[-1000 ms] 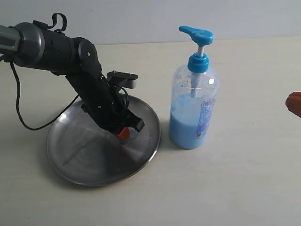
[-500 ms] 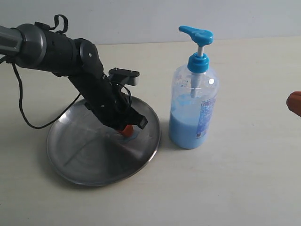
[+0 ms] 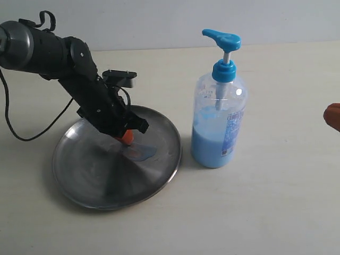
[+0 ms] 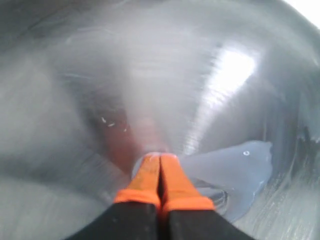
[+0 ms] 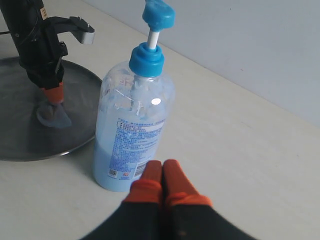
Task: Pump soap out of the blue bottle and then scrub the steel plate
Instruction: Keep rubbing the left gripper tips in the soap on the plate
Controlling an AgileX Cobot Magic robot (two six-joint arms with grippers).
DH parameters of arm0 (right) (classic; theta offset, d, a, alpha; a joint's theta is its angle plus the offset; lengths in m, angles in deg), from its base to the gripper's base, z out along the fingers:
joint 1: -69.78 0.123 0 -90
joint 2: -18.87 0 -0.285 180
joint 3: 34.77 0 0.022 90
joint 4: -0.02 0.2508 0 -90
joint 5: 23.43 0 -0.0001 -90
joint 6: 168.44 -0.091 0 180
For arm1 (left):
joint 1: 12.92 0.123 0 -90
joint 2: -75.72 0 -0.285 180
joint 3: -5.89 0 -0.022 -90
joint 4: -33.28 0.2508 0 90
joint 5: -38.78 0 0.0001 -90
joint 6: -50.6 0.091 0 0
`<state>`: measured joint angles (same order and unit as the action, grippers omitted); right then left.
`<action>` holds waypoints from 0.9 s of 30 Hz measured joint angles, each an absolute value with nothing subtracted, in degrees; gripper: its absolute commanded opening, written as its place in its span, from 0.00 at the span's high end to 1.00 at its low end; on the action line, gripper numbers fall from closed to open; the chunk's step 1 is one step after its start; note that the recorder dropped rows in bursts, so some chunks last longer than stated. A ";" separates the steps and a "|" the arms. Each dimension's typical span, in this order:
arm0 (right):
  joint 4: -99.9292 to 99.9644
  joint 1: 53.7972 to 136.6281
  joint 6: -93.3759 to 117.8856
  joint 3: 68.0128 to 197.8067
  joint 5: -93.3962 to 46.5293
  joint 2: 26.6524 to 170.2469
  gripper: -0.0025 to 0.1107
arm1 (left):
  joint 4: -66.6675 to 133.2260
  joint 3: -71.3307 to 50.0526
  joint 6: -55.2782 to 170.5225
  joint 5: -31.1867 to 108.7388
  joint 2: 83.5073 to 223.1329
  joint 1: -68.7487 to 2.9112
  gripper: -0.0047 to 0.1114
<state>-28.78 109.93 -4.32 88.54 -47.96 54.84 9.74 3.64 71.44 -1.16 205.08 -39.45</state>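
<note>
The steel plate [image 3: 101,180] lies on the table at the left. A small bluish puddle of soap [image 3: 142,153] glistens on its right part. My left gripper [image 3: 126,137] is shut, its orange tips pressed down on the plate just left of the puddle; up close, the left gripper [image 4: 160,157] touches the soap [image 4: 235,167] on the steel plate [image 4: 60,100]. The blue bottle [image 3: 218,114] stands upright right of the plate. My right gripper [image 5: 163,167] is shut and empty, hovering short of the blue bottle [image 5: 131,132]; only its orange tip [image 3: 332,117] shows at the exterior view's right edge.
A black cable [image 3: 21,135] loops from the left arm down onto the table left of the plate. The pale tabletop [image 3: 265,207] stretches in front of and right of the bottle. A light wall [image 3: 159,21] bounds the far side.
My left gripper has slid up and to the left across the plate, uncovering the soap puddle it was on. The bottle and right gripper have not moved.
</note>
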 measured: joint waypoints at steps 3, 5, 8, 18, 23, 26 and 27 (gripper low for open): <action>-28.78 109.93 -4.32 88.54 -47.96 54.84 0.98 | 9.06 3.64 71.44 -1.27 205.08 -39.45 0.96; -28.78 109.93 -4.32 88.54 -47.96 54.84 0.98 | 7.95 3.64 71.44 -1.27 205.08 -39.45 0.96; -28.78 109.93 -4.32 88.54 -47.96 54.84 0.98 | 7.44 3.64 71.44 -1.52 205.14 -39.98 0.96; -28.78 109.93 -4.32 88.54 -47.96 54.84 0.98 | 7.35 3.64 71.44 -1.62 205.14 -44.15 0.96; -28.78 109.93 -4.32 88.54 -47.96 54.84 0.98 | 7.31 3.64 72.01 -1.62 205.14 -45.06 0.96; -28.78 109.93 -4.32 88.54 -47.96 54.84 0.98 | 8.03 3.64 72.42 -1.62 205.14 -45.06 0.96; -28.78 109.93 -4.32 88.54 -47.96 54.84 0.98 | 8.30 3.64 72.42 -1.62 205.14 -45.06 0.96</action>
<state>-28.78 109.93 -4.32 88.54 -47.96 54.84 8.30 3.64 72.42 -1.62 205.14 -45.06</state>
